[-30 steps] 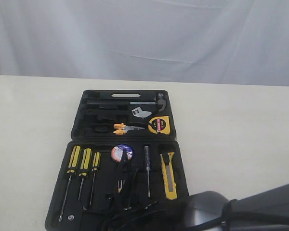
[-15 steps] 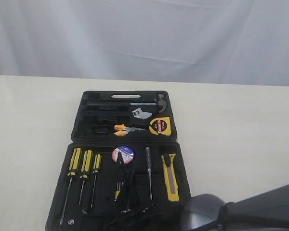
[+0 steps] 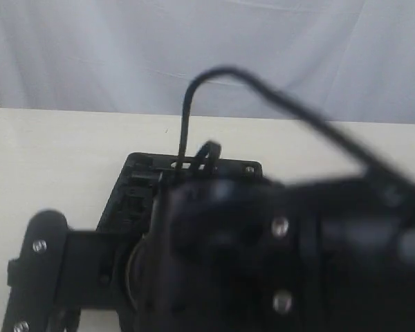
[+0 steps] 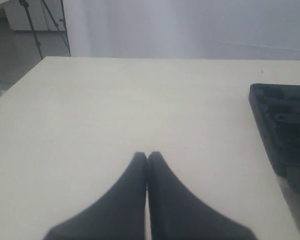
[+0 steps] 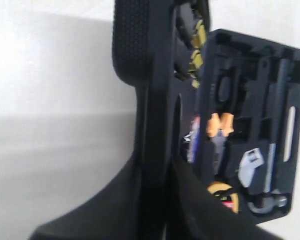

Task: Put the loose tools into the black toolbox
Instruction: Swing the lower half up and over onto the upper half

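Note:
The black toolbox [image 5: 250, 55] lies on the pale table. My right gripper [image 5: 157, 165] is shut on the edge of its near half [image 5: 140, 40], which stands raised on edge and partly folded toward the far half. In the far half I see the orange-handled pliers [image 5: 219, 125] and the yellow tape measure [image 5: 225, 192]. A bit of the white-and-red tape roll [image 5: 194, 137] shows in the gap. The utility knife is hidden. My left gripper [image 4: 147, 156] is shut and empty over bare table, apart from the toolbox [image 4: 280, 120].
A hammer [image 5: 270, 202] and a grey wrench [image 5: 251, 162] sit in the far half. Yellow-and-black screwdriver handles [image 5: 197, 45] show in the raised half. My right arm [image 3: 277, 256] fills most of the exterior view, leaving only a far corner of the toolbox [image 3: 135, 183] showing.
My right gripper has closed on the near half of the toolbox and lifted it up on edge. The right arm has risen in front of the exterior camera, hiding the tools.

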Robot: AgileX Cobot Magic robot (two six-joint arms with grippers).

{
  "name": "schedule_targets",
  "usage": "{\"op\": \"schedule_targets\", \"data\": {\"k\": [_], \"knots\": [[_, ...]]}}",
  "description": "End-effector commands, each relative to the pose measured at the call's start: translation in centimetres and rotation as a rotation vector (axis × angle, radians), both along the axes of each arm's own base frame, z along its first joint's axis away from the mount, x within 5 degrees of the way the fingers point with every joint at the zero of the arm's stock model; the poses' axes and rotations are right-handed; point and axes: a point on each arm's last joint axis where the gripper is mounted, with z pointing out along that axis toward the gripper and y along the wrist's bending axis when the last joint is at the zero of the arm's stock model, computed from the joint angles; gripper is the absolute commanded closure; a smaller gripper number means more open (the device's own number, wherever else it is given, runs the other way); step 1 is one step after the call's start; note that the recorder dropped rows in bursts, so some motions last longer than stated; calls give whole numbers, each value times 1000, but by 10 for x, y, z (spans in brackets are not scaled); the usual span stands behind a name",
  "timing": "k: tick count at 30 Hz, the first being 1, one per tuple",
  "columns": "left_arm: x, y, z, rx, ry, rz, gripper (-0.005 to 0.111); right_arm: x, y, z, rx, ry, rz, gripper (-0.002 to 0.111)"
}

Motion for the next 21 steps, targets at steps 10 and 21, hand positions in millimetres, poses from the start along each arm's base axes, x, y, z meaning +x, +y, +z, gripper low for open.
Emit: {"op": "schedule_targets", "data": {"k": [10, 21], "knots": [[0, -1, 0, -11, -9, -5, 107, 107, -84, 66, 272, 26, -129, 109], [0, -1, 0, -11, -9, -5, 107, 228, -197, -90, 525, 316, -356, 109]]}}
